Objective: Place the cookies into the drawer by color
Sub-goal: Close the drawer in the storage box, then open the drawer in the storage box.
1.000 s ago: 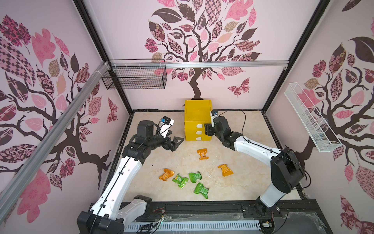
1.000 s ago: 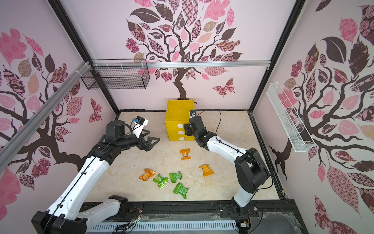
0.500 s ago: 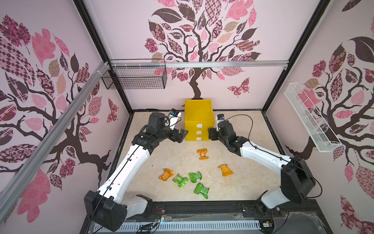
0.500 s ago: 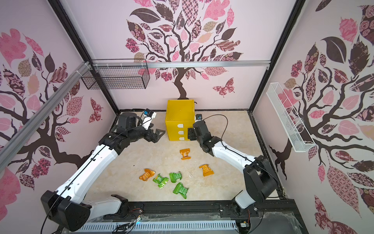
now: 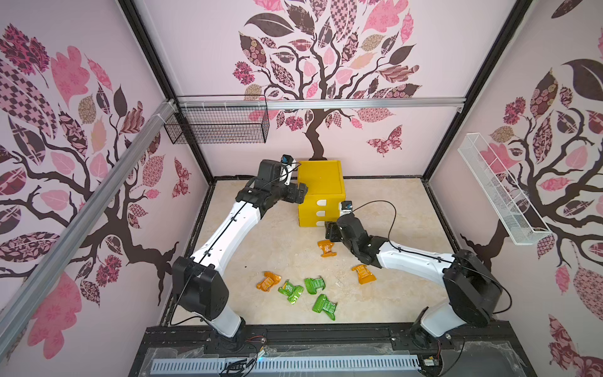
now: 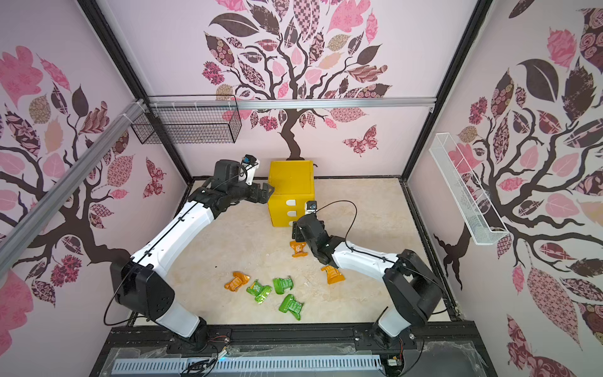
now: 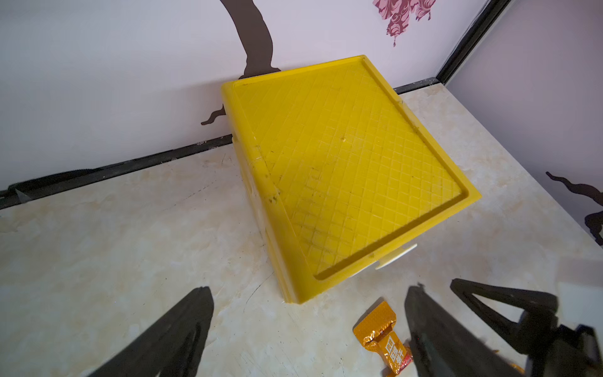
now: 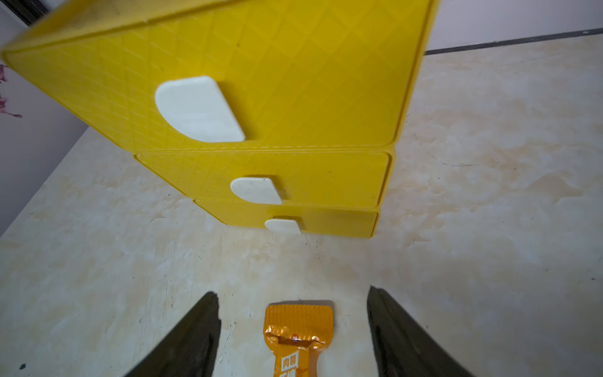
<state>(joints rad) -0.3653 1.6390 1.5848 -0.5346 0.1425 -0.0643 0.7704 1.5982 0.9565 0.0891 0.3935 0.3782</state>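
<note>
The yellow drawer [image 5: 321, 182] [image 6: 291, 182] stands against the back wall, its three drawers shut with white handles [image 8: 195, 109] showing. My left gripper [image 5: 302, 192] [image 7: 308, 295] hangs open and empty beside its upper left edge. Open too, my right gripper [image 5: 329, 232] [image 8: 292, 293] hovers in front of the drawer over an orange cookie [image 5: 326, 248] [image 8: 298, 329] lying flat between its fingers, untouched. Two more orange cookies [image 5: 363, 273] [image 5: 268, 281] and three green cookies [image 5: 291, 290] [image 5: 315, 284] [image 5: 324, 306] lie toward the front.
A black wire basket [image 5: 217, 125] hangs on the back wall at the left. A white mesh tray [image 5: 499, 192] is fixed to the right wall. Black frame rails [image 5: 439, 209] edge the marble floor.
My left arm has reached forward, bringing its gripper up to the drawer's left side. My right gripper has drawn back from the drawer front and lowered over the orange cookie.
</note>
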